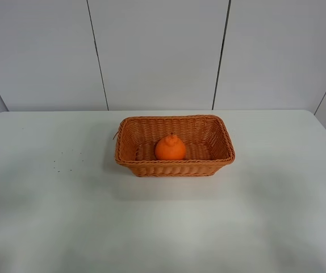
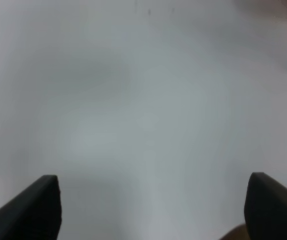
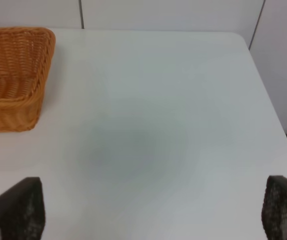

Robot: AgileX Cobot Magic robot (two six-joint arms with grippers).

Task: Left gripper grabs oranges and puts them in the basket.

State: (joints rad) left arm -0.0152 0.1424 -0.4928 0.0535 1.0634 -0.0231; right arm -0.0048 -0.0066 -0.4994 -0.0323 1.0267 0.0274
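Orange (image 1: pixel 170 148) sits in basket (image 1: pixel 175 145) near table's (image 1: pixel 49 216) far edge, so task looks done; left gripper (image 2: pixel 151 210) spread, empty, over bare tabletop.

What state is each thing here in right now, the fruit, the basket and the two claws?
Bright orange knobby fruit: upright inside the basket, held by nothing.
Rectangular woven wicker basket: upright on the white table, holding the fruit.
Left gripper: open, empty.
Right gripper: open, empty.
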